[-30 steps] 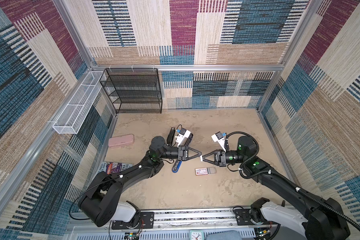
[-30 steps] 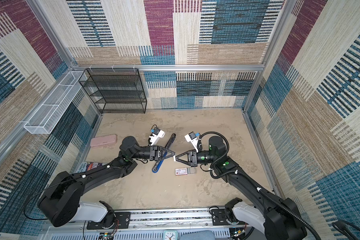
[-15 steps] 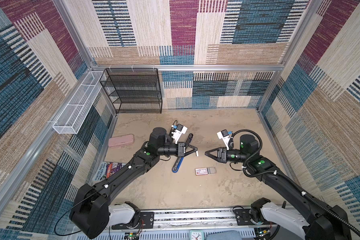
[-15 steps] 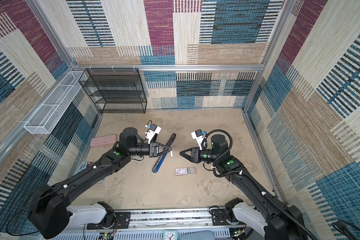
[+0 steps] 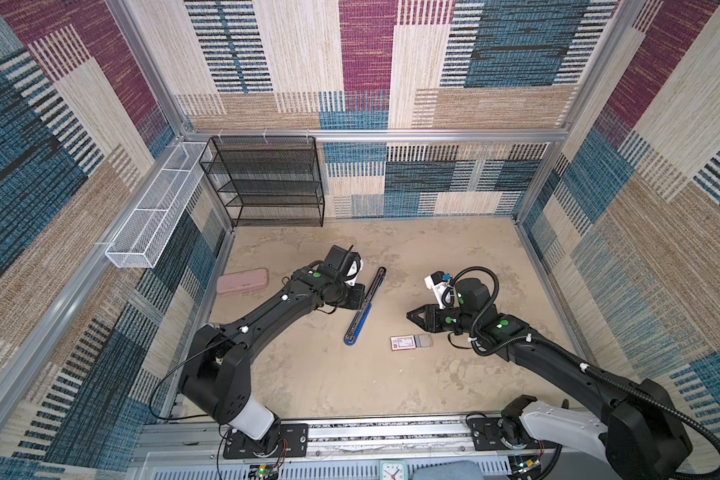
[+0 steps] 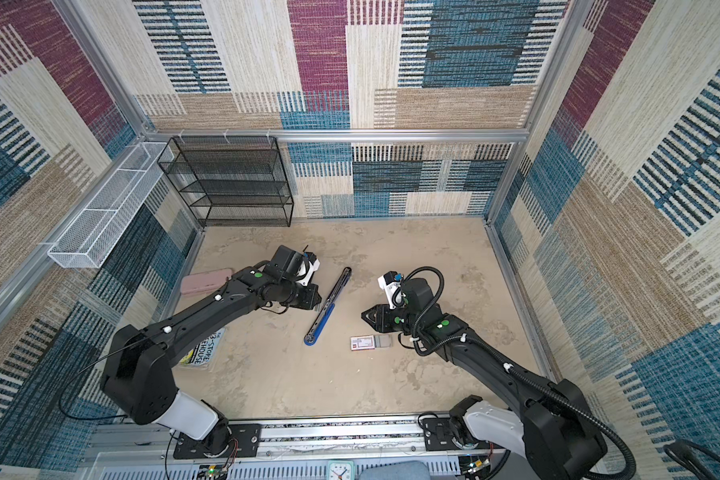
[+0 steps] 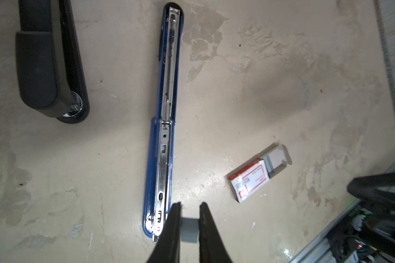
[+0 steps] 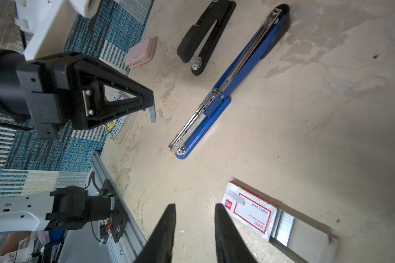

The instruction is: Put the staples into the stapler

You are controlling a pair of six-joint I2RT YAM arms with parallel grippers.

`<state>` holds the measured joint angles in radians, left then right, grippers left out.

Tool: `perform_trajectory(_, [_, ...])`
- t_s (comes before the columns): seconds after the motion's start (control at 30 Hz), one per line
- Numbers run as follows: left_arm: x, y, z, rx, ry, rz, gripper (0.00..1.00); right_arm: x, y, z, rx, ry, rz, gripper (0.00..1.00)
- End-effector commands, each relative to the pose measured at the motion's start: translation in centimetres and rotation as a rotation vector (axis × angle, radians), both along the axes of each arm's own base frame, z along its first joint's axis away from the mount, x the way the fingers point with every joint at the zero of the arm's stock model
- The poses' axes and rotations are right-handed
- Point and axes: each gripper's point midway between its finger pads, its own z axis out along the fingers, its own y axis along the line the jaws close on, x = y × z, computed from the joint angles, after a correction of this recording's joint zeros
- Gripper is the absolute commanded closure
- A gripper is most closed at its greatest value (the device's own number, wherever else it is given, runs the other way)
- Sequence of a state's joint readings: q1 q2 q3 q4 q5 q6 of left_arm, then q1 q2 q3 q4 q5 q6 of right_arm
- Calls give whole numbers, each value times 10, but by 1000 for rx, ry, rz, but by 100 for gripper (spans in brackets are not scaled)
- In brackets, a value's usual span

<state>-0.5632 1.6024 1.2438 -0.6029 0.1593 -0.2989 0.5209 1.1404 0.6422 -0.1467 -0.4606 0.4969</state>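
Two staplers point(image 8: 224, 91) point(image 8: 203, 36); left end effector point(image 7: 189, 210) pinches one staple strip point(image 7: 188, 230), right end effector point(image 8: 195, 210) spread.

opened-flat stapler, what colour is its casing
The stapler is blue with silver metal inside; clearest in the left wrist view.

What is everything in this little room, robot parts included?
blue stapler: one, blue and black, opened flat mid-table
pink case: one, pink, table's left side
black stapler: one, black, between those two
staple box: one, white, red label, grey tray slid out, right of blue stapler
staple strip: one, grey, in left gripper
booklet: one, printed, table's left edge
mesh rack: one, black, back left corner
wire basket: one, white, left wall
left gripper: one, black, shut on strip
right gripper: one, black, open, empty
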Motion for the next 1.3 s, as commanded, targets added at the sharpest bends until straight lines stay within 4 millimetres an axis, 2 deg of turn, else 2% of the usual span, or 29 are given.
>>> perform_trajectory(0.0, [11,13,-15,129,-2,12,87,9,1,4,11,-44,-31,68])
perform_trajectory(0.2, [30,3,-31,185,12,11,87,7,-2,0,6,-44,-44,68])
perform_trajectory(0.37, [36,-9,-41,210,18,-11,86,5,-4,-4,2,-36,-49,68])
perform_trajectory(0.73, [40,-14,-64,297,32,-26,86,3,-5,-5,3,-35,-50,68])
perform_trajectory(1.0, [42,-11,-71,330,30,-30,87,3,-5,-3,3,-38,-48,68])
perform_trajectory(1.27, [36,-12,-76,366,22,-44,87,2,-6,-1,6,-42,-52,68])
